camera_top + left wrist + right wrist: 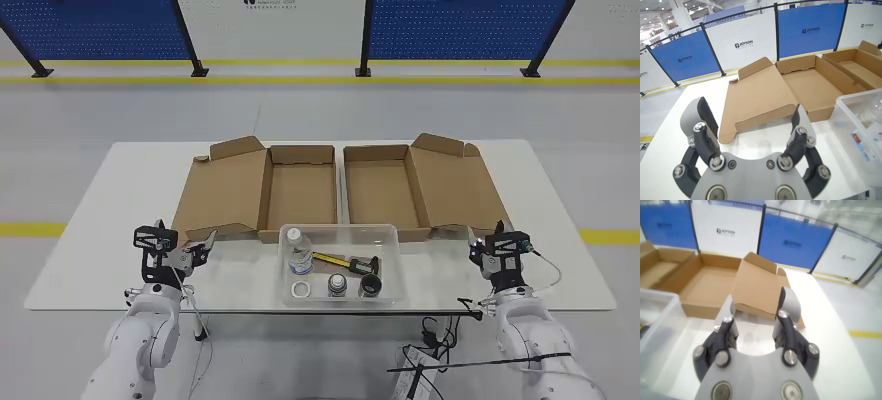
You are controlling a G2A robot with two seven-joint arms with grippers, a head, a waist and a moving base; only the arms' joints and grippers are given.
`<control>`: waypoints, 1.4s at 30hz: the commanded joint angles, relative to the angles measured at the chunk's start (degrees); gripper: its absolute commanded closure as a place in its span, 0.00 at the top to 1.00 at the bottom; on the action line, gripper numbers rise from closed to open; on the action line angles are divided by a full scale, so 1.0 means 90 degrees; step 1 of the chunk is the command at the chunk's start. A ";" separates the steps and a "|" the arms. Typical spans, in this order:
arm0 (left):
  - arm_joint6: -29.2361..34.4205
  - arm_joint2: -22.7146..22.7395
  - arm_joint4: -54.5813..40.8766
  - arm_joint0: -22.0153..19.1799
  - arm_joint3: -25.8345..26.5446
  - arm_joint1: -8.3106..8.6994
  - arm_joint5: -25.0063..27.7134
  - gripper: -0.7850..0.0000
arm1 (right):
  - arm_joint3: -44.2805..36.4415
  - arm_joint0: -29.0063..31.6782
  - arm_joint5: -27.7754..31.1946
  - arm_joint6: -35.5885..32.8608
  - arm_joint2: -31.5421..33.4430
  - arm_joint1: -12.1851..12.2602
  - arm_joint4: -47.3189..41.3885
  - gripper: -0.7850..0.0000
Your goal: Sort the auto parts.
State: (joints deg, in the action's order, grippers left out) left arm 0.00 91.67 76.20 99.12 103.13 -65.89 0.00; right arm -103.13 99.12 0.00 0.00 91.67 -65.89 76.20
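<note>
Clear bin [340, 228] at six o'clock holds parts [338, 287]; left gripper [750, 105] and right gripper [759, 299] have jaws apart, so we should pick singly.

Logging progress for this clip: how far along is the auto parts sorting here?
Done: nothing visible. The left open brown cardboard box and the right open brown cardboard box are both empty. In hand: nothing; the left hand and right hand are open, flanking the clear plastic bin. Left: everything. The clear plastic bottle, yellow-and-black tool, two dark round parts and white ring lie in that bin.
</note>
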 commanded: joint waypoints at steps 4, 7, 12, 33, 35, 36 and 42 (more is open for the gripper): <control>0.0000 0.0000 0.0000 0.0000 0.0000 0.0000 0.0000 1.00 | 0.0000 0.0000 0.0000 0.0000 0.0000 0.0000 0.0000 0.57; 0.0000 0.0000 0.0000 0.0000 0.0000 0.0000 0.0000 1.00 | 0.0000 0.0000 0.0000 0.0000 0.0000 0.0000 0.0000 0.58; -0.0013 0.0002 -0.0006 -0.0014 0.0014 -0.0002 -0.0010 1.00 | 0.0000 0.0000 0.0000 0.0000 0.0000 0.0000 0.0000 1.00; 0.1364 -0.1402 -0.1167 -0.0959 0.1031 -0.0225 0.0175 1.00 | 0.0000 0.0000 0.0000 0.0000 0.0000 0.0000 0.0000 1.00; 0.1545 -0.1535 -0.1269 -0.0958 0.1124 -0.0235 0.0293 1.00 | 0.0000 0.0000 0.0000 0.0000 0.0000 0.0000 0.0000 1.00; 0.1641 -0.1599 -0.1243 -0.0953 0.1172 -0.0235 0.0376 1.00 | 0.0000 0.0000 0.0000 0.0000 0.0000 0.0000 0.0000 1.00; 0.2057 -0.1914 -0.1269 -0.0844 0.1373 -0.0242 0.0659 1.00 | 0.0000 0.0000 0.0000 0.0000 0.0000 0.0000 0.0000 1.00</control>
State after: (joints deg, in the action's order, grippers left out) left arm 18.23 74.83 64.73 91.37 115.42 -68.06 5.53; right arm -103.13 99.12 0.00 0.00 91.67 -65.89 76.20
